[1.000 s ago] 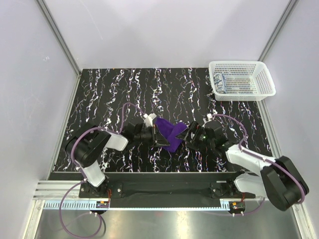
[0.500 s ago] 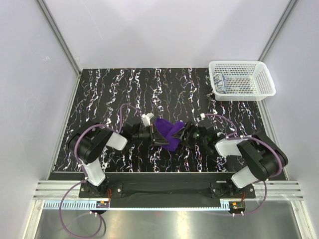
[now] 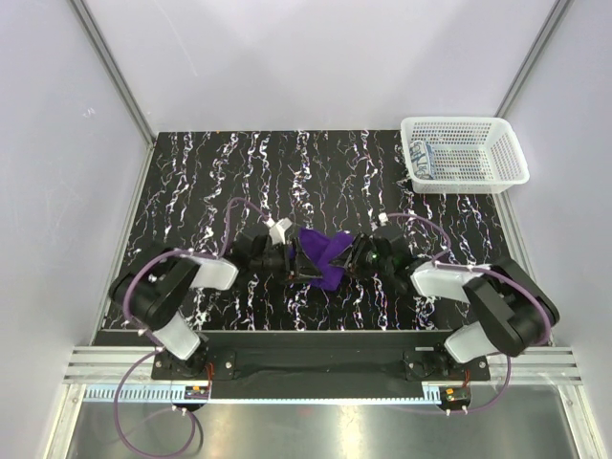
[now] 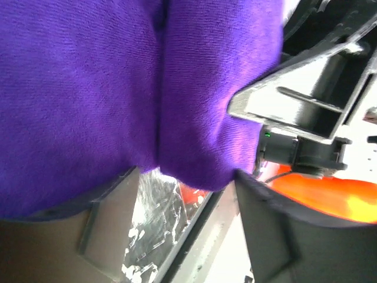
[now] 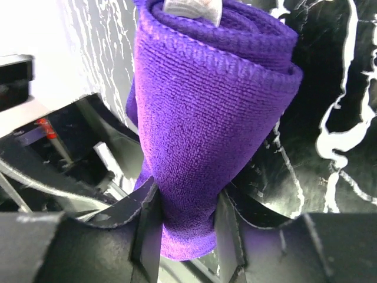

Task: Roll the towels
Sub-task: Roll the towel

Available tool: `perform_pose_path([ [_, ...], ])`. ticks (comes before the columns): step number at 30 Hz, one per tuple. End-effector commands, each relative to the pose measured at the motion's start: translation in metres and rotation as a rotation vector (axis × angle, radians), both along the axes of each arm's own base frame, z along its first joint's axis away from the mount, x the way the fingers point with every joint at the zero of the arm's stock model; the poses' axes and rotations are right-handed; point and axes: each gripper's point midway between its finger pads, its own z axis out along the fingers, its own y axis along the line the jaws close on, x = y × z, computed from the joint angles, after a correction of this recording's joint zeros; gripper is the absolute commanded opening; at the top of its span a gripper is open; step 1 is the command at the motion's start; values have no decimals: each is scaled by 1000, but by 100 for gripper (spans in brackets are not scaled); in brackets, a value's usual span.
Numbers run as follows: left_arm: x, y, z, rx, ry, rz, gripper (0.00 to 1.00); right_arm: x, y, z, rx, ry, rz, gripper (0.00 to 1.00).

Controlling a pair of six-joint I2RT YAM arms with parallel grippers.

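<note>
While my right hand [image 5: 186,229] clamps the purple towel [image 5: 206,112] mid-roll and my left hand [image 4: 188,209] opens right against it, next probably comes regripping without unrolling.

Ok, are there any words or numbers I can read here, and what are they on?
No words, numbers or signs can be read in any view.
On the purple towel: plain cloth, a whitish label showing, but nothing readable on it.
On the patterned towel in the basket: a blue-grey print, too small to tell whether it holds any letters.
</note>
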Motion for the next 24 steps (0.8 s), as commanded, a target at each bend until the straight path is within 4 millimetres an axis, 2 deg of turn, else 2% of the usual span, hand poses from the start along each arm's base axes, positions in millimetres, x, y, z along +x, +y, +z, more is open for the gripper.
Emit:
perform_pose_path([
  [1, 19, 16, 21, 159, -199, 46, 74, 1, -5, 19, -115, -7, 9, 40],
  [3, 17, 23, 26, 248, -251, 34, 76, 0, -13, 18, -177, 8, 6, 40],
  [4, 25, 29, 37, 300, -318, 84, 77, -5, -18, 15, -221, 52, 11, 40],
  [5, 24, 33, 41, 351, -355, 77, 77, -6, -22, 13, -250, 66, 3, 40],
  [6, 16, 27, 45, 376, -393, 52, 77, -7, -23, 13, -268, 73, 11, 40],
  [7, 23, 31, 54, 432, -461, 103, 77, -10, -26, 9, -300, 106, 13, 40],
  [8, 21, 31, 59, 474, -508, 94, 78, -12, -28, 6, -323, 116, 15, 40],
  [9, 8, 20, 63, 489, -555, 60, 78, -13, -29, 4, -335, 129, 21, 40],
  [10, 13, 21, 70, 532, -608, 102, 78, -15, -30, 0, -353, 153, 24, 40],
  [11, 10, 19, 71, 558, -643, 91, 78, -17, -30, -2, -358, 162, 30, 40],
  [12, -2, 8, 71, 564, -677, 55, 78, -18, -29, -5, -360, 171, 37, 40],
  [13, 0, 6, 74, 587, -713, 76, 79, -21, -29, -10, -369, 191, 42, 40],
  [15, -10, -5, 67, 626, -753, 33, 79, -23, -27, -13, -375, 205, 51, 39],
  [17, -11, -13, 66, 653, -790, 23, 80, -25, -26, -16, -379, 219, 57, 40],
  [18, -16, -18, 56, 689, -803, 0, 80, -26, -26, -17, -380, 224, 58, 40],
  [20, -24, -33, 55, 683, -827, -40, 80, -27, -25, -17, -379, 229, 61, 39],
  [21, -25, -37, 46, 703, -825, -58, 81, -28, -24, -17, -378, 232, 62, 40],
  [23, -27, -49, 47, 690, -829, -66, 81, -29, -23, -16, -374, 234, 69, 40],
  [24, -30, -54, 40, 695, -827, -82, 81, -29, -23, -16, -375, 236, 70, 40],
])
